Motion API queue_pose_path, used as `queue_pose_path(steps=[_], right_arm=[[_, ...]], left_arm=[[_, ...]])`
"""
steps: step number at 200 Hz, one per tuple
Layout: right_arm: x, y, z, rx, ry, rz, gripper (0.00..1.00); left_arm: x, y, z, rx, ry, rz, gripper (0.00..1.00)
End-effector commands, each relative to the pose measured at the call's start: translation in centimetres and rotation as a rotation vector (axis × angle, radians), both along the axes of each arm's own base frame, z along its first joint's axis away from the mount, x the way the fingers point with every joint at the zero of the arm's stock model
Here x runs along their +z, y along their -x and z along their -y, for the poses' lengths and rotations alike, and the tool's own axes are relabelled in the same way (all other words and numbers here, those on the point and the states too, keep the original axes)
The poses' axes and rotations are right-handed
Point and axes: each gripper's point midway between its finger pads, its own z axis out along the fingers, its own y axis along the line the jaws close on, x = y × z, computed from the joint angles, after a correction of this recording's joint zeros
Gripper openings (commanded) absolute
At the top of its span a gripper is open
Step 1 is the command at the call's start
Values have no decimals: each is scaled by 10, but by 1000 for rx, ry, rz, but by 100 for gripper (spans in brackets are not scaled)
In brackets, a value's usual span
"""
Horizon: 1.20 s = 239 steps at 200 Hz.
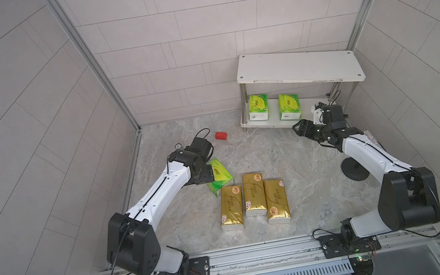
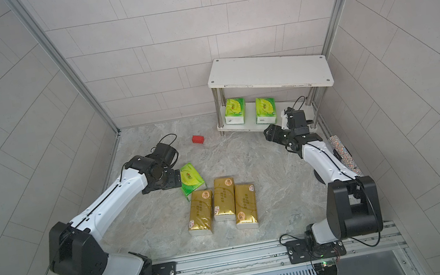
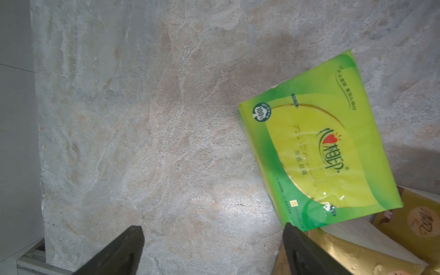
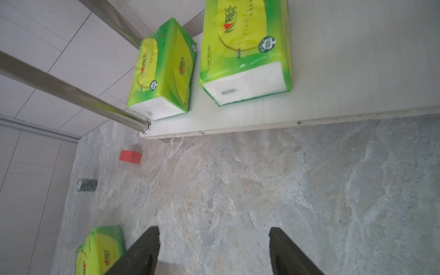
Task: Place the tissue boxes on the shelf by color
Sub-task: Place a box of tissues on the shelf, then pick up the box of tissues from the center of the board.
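Two green tissue boxes (image 1: 258,106) (image 1: 289,106) stand side by side on the lower board of the shelf (image 1: 297,67). A third green box (image 1: 220,175) lies tilted on the floor, beside three gold boxes (image 1: 231,208) (image 1: 254,194) (image 1: 276,201) in a row. My left gripper (image 3: 212,232) is open just left of the floor's green box (image 3: 319,147), with bare floor between its fingers. My right gripper (image 4: 214,231) is open and empty over the floor in front of the shelf's lower board (image 4: 333,71).
A small red block (image 1: 221,135) and a small dark cylinder (image 4: 87,185) lie near the back left. A black round disc (image 1: 354,169) and a glittery roll (image 2: 344,154) sit by the right wall. The shelf's metal posts (image 4: 71,95) stand close to my right gripper.
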Motion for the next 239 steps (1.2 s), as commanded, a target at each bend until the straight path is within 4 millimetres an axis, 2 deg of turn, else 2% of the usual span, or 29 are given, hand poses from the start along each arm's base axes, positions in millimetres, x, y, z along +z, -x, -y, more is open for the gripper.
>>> queue_pose_path(steps=[1, 26, 60, 82, 98, 124, 158, 194, 239], right_arm=[[-11, 23, -4, 23, 43, -47, 77], [-17, 36, -19, 68, 33, -66, 77], [-23, 43, -34, 114, 50, -87, 77], [-23, 44, -37, 130, 52, -87, 77], [-23, 44, -38, 139, 58, -90, 77], [-25, 45, -44, 157, 62, -94, 77], [-24, 46, -57, 197, 85, -96, 77], [-17, 52, -66, 225, 90, -88, 77], [-24, 57, -76, 244, 74, -102, 77]], left_arm=[[-11, 0, 6, 36, 35, -23, 100], [-15, 4, 0, 61, 14, -25, 100], [-28, 12, -4, 87, 12, -37, 100], [-37, 9, 10, 95, 112, -4, 100], [-34, 2, 20, 117, 189, 53, 100], [-32, -15, 26, 186, 240, 127, 100], [-52, -30, 36, 193, 259, 120, 99], [-76, -29, 42, 178, 260, 69, 95], [-94, -38, 76, 45, 382, 38, 82]])
